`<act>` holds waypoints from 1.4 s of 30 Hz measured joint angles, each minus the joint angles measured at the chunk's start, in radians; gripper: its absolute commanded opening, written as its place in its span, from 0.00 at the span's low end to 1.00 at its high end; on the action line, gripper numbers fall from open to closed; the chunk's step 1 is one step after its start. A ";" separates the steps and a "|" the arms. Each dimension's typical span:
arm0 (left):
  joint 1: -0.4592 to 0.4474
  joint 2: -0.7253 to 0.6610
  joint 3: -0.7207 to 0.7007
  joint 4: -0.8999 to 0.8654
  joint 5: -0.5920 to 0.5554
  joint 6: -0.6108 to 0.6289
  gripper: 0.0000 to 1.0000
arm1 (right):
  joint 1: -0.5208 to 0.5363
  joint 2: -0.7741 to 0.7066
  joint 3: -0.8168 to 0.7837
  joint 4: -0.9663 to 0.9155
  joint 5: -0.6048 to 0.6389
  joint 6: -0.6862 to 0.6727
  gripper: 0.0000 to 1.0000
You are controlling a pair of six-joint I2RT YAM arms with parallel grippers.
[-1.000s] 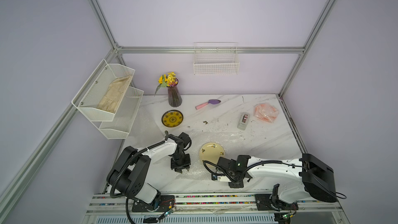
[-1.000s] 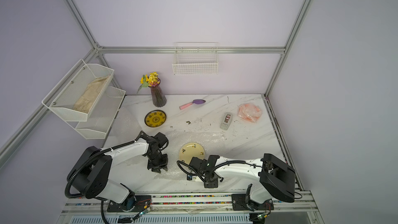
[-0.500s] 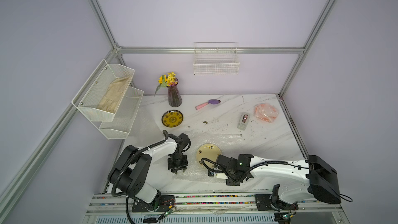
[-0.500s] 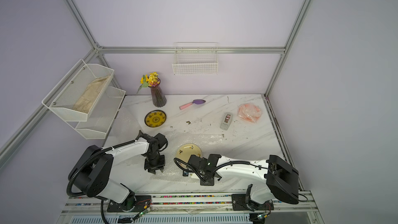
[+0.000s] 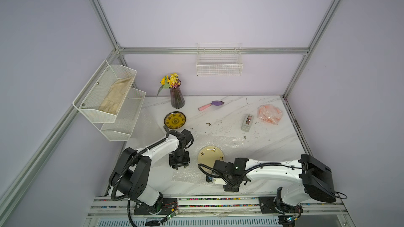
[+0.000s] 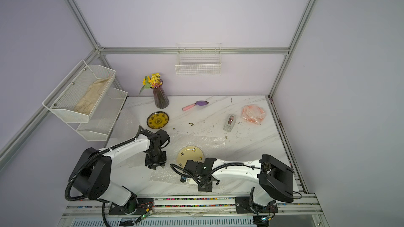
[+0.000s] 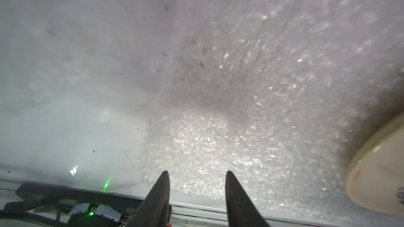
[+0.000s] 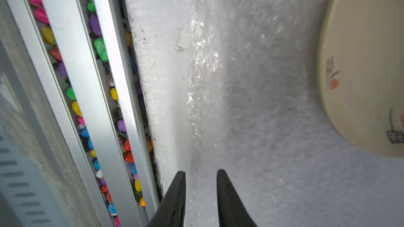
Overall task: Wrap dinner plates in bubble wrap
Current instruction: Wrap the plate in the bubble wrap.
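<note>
The left gripper (image 7: 196,172) hung with its fingers apart and nothing between them, just left of the cream flowered plate (image 5: 210,155), over the left margin of the bubble wrap sheet (image 5: 189,175). It likely stood there to pick up that side for a fold over the plate. The plate lay flat and face up on the sheet, uncovered; being round, it pointed nowhere. The sheet looked to run its long axis from left to right under the plate, slightly askew. The right gripper (image 8: 201,171) waited on the rail side of the plate, fingers also parted and empty, above the sheet's front edge, probably to lift it. Far behind the plate to its right sat the orange plate (image 5: 270,114), already bundled in wrap.
</note>
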 measured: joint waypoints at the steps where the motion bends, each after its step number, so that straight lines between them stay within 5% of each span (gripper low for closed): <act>1: 0.011 0.000 0.004 0.000 -0.002 0.002 0.42 | 0.010 0.014 0.000 0.007 0.004 0.005 0.30; 8: 0.080 0.000 0.004 0.005 0.008 0.024 0.41 | 0.058 0.089 0.017 0.030 0.067 0.036 0.00; 15: 0.069 0.000 -0.090 0.075 0.095 0.018 0.34 | 0.053 0.045 0.006 0.016 0.106 0.051 0.00; 26: 0.010 0.010 -0.126 0.060 0.079 0.000 0.38 | -0.093 -0.095 0.011 -0.035 0.035 0.045 0.00; 35: -0.010 -0.150 0.142 0.039 0.060 0.050 0.38 | -0.358 -0.098 0.061 -0.013 -0.201 0.163 0.00; 42: -0.188 -0.110 0.237 0.044 0.131 0.052 0.35 | -0.493 -0.029 0.067 0.027 -0.325 0.366 0.00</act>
